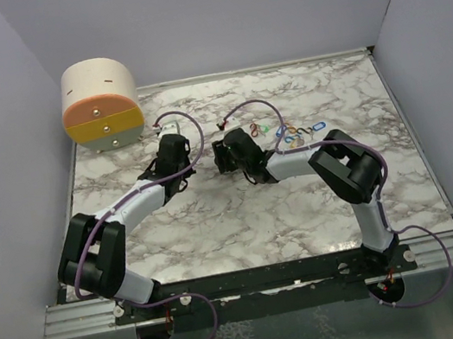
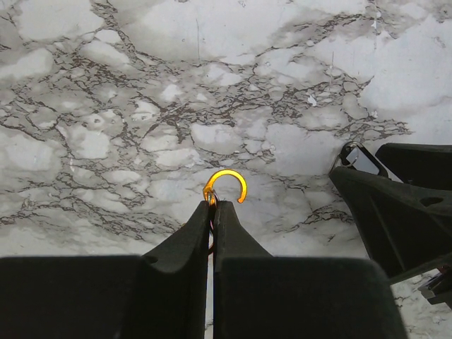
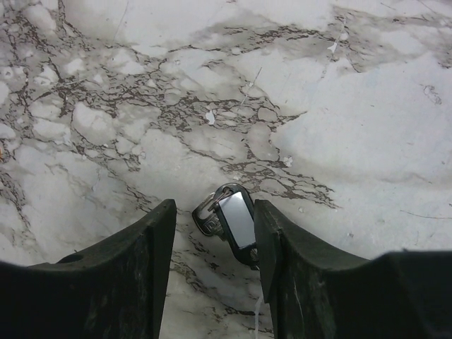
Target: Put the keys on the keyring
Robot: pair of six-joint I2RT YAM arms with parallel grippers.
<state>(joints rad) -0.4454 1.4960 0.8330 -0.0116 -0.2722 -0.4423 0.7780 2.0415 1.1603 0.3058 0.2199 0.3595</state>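
Top view: coloured hooks and loops are left loose on the marble table (image 1: 218,223).
Left wrist: left gripper (image 2: 213,206) is clamped on the orange keyring (image 2: 227,182), hook exposed.
Right wrist: right gripper (image 3: 215,209) is half-spread astride a grey key (image 3: 236,220); squarer clamping is advised before threading onto the hook.

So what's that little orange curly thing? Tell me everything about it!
It is a small orange-yellow ring, shiny like metal or glossy plastic, open on one side so it curls like a hook. The left gripper, shut, pinches its lower left end. The open tip points down, over the marble table.
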